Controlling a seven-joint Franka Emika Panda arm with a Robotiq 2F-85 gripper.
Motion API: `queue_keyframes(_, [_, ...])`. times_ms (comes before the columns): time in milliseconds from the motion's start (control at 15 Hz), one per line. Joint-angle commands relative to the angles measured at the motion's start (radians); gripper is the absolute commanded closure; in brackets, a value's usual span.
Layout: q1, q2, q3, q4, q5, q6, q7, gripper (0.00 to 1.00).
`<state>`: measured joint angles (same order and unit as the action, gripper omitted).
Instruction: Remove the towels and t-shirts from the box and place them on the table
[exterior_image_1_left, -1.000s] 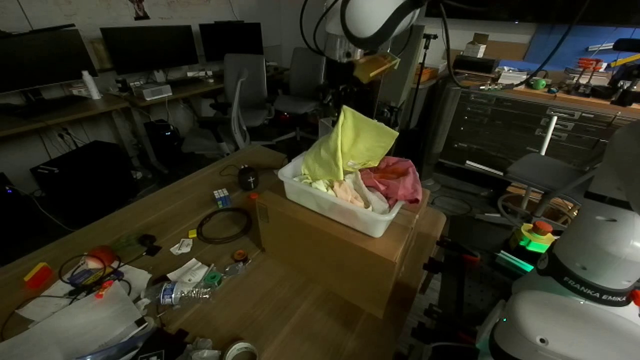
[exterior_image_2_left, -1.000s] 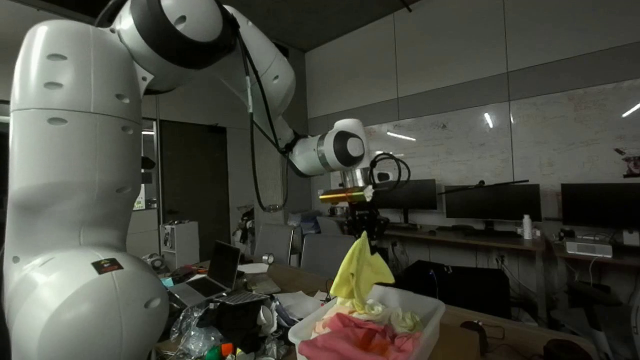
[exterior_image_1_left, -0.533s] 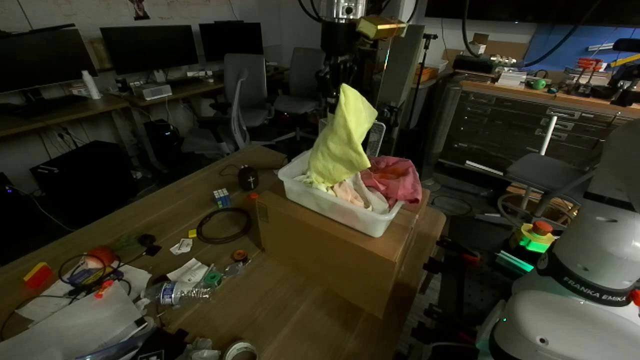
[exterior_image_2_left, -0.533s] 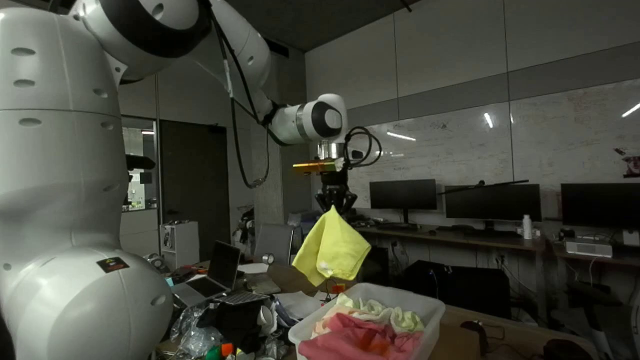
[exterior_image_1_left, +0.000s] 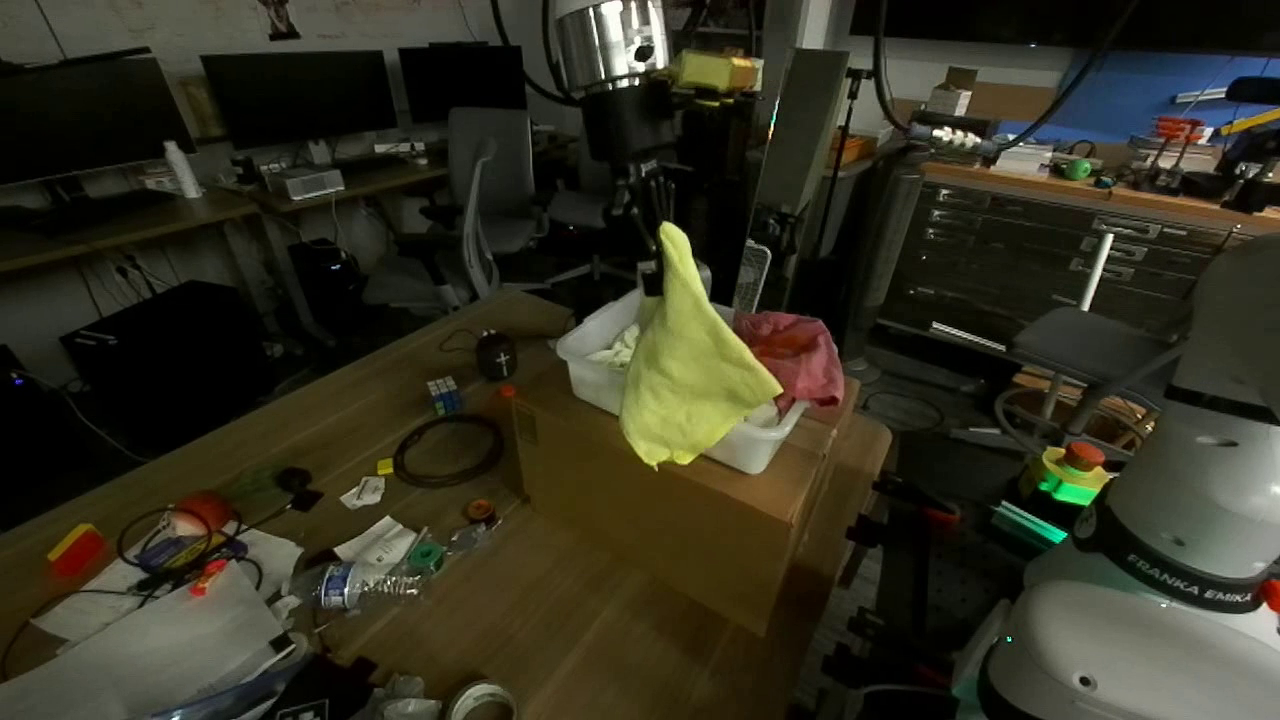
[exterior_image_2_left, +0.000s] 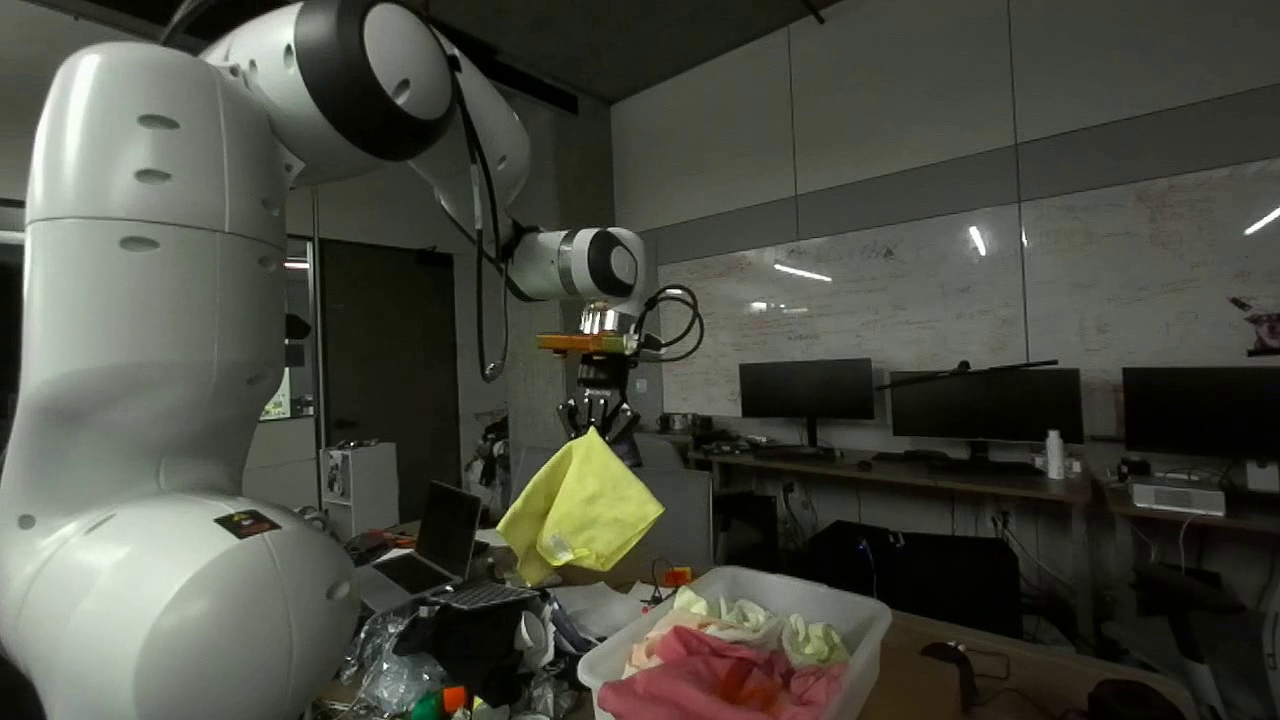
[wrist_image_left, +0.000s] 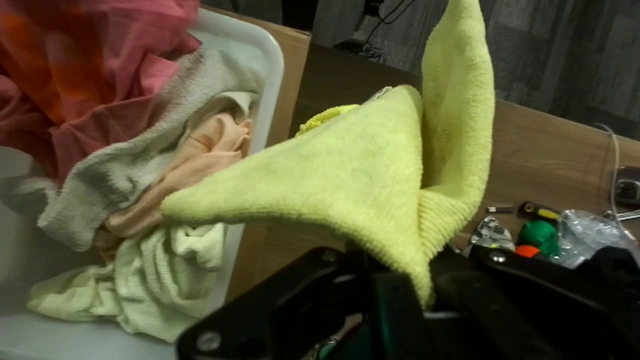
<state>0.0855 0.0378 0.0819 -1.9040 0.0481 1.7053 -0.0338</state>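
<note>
My pincer (exterior_image_2_left: 595, 425) is closed on a corner of the yellow towel (exterior_image_1_left: 690, 370), which in an exterior view hangs in front of the white box (exterior_image_1_left: 750, 450), hiding the peach cloth (wrist_image_left: 200, 167) my wrist view shows inside. A cardboard carton (exterior_image_1_left: 660, 540) on the wooden table (exterior_image_1_left: 560, 640) carries the box; monitors (exterior_image_1_left: 300, 100) stand beyond.

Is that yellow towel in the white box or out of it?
Out. In an exterior view, the yellow towel hangs from the gripper, apart from the white box.
</note>
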Motion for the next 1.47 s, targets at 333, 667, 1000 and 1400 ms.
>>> queue_keyframes(333, [0.008,0.137,0.015,0.075,0.132,0.300,-0.011,0.97])
queue_keyframes(667, [0.012,0.166,-0.002,0.048,-0.037,0.360,-0.004,0.45])
queue_keyframes(1000, [0.001,0.175,-0.057,0.022,-0.209,0.322,0.147,0.07])
queue_keyframes(1400, [-0.075,0.226,-0.131,0.038,-0.169,0.091,0.215,0.00])
